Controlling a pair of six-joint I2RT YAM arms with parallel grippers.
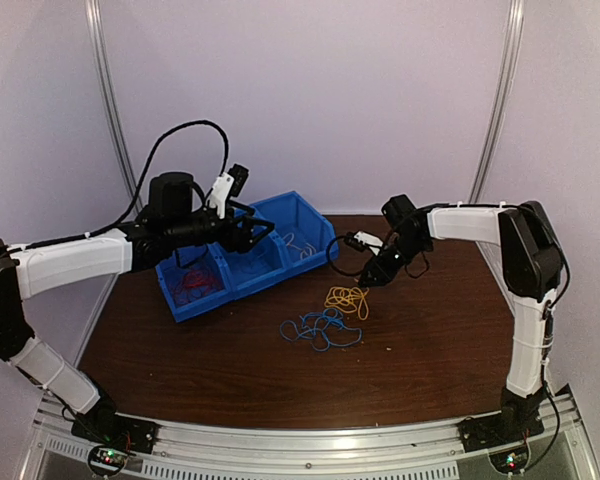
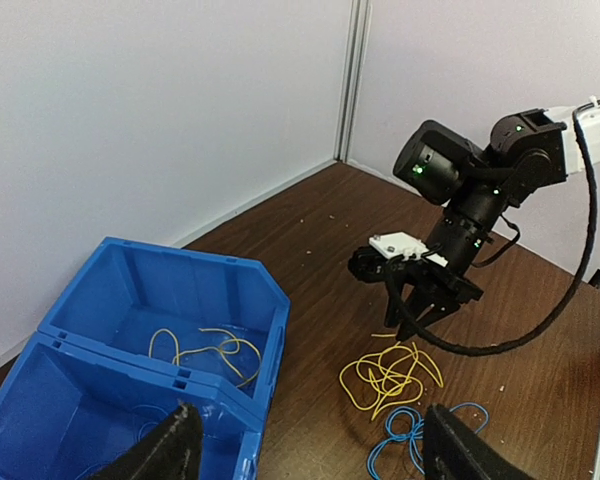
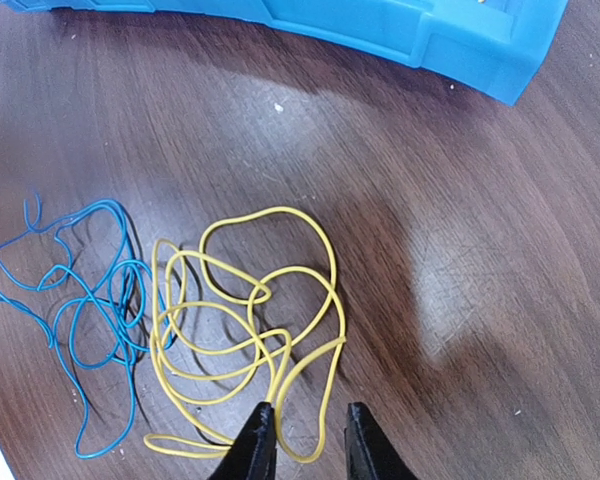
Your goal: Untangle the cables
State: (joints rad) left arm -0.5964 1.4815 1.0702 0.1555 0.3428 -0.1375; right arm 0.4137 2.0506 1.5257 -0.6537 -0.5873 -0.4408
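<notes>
Narrow gap at the right claw (image 3: 305, 445), tips pointing down at the far right edge of the yellow cable (image 3: 240, 330). One yellow loop between the two fingertips (image 3: 252, 445). No telling whether either tip touches it, with the fingers cut off by the bottom edge of the right wrist view.

Wide spread at the left claw (image 2: 310, 455), holding nothing, poised above the row of blue bins (image 1: 245, 265). Only its two dark finger ends (image 2: 170, 450) in the left wrist view, cropped at the bottom; from the top, dark against the bins and hard to make out.

On the worktop (image 1: 430, 330), right of the bins: the yellow cable in loose overlapping loops, and just near-left of it the blue cable (image 1: 320, 328), equally loose. At one side, blue and yellow strands overlapping in the right wrist view. Whether knotted together, impossible to say.

In the leftmost bin, a red cable (image 1: 195, 285), dim and partly covered by the left arm. In the far right bin, a thin yellow strand (image 2: 205, 350) lying alone on the floor. Middle bin largely hidden under the left claw.
</notes>
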